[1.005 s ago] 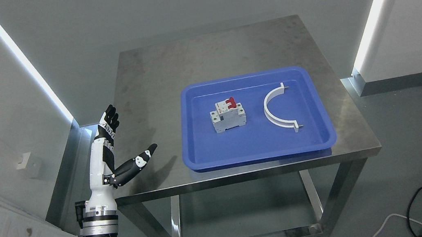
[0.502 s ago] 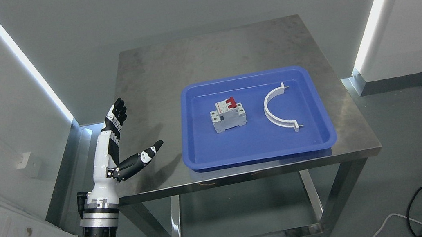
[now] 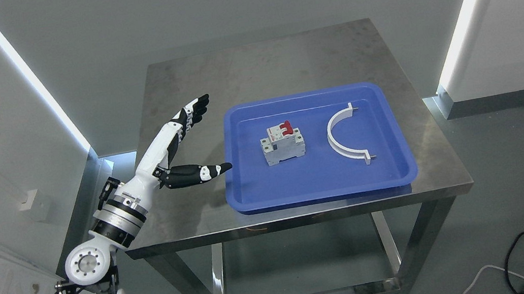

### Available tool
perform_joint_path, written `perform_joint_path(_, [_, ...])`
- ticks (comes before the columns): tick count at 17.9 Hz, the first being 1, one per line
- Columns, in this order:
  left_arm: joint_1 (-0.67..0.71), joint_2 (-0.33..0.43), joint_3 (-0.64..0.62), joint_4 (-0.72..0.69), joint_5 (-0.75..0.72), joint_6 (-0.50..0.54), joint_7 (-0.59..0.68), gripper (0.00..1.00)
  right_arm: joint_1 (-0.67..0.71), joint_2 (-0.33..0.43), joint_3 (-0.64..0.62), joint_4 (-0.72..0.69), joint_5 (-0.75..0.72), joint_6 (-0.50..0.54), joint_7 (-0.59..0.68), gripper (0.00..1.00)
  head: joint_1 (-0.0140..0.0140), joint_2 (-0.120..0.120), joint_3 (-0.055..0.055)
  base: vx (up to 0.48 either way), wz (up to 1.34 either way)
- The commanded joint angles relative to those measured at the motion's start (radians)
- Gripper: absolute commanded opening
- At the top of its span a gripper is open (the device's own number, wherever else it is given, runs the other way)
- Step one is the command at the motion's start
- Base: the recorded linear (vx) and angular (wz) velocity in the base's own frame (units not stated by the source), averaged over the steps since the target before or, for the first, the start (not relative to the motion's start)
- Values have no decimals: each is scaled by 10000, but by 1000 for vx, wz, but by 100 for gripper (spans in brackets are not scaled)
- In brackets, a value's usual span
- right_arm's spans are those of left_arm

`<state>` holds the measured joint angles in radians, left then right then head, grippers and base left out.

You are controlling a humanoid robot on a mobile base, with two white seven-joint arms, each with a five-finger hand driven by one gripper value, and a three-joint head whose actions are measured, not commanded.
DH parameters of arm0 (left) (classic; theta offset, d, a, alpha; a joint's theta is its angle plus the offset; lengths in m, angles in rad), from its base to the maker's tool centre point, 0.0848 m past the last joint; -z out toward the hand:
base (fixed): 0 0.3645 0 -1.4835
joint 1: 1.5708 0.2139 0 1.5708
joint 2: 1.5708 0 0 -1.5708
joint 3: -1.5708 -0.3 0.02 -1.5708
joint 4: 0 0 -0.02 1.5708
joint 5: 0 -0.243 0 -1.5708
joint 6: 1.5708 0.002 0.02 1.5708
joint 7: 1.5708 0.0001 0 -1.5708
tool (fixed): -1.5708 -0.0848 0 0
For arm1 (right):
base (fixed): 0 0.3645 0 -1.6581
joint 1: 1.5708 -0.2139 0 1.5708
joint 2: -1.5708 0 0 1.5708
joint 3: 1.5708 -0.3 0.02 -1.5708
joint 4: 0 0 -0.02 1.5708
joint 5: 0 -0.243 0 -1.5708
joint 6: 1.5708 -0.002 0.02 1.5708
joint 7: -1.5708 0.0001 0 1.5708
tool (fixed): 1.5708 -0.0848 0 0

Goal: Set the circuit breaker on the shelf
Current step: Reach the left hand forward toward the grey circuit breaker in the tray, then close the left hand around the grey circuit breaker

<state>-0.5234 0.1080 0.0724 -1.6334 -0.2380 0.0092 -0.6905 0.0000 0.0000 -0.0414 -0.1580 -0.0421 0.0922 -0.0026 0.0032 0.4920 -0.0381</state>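
Reaching w/ left hand [image 3: 175, 151] spread wide, empty | circuit breaker [image 3: 283, 143] in blue tray [image 3: 319, 187] | prob rigid, light, slick plastic | grab grey sides, not red toggle

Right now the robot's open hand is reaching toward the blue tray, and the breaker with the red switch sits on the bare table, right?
Not quite. The head view shows the circuit breaker inside the blue tray, beside a white curved bracket. The left hand is open and reaching toward the tray.
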Motion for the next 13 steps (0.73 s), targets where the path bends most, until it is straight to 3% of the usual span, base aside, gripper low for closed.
perform_joint_path(1, [-1484,869,-2009,594,-1805,505,-504,100,169,-175,0,0,7,-447,-4,100,0,0,0,0,0])
perform_joint_path(6, [-2051,226,-3666,1237,-2160,1301,-520,99,153,-175,0,0,-9,-447,-4,100,0,0,0,0,0])
perform_joint_path(11, [-2619,-905,-3899,2371,-2206,1977,-520,96,153,-175,0,0,7,-447,-4,100,0,0,0,0,0])
perform_joint_path(13, [-2666,-905,-3930,2680,-2328,2177,-520,93,153,-175,0,0,7,-447,-4,100,0,0,0,0,0])
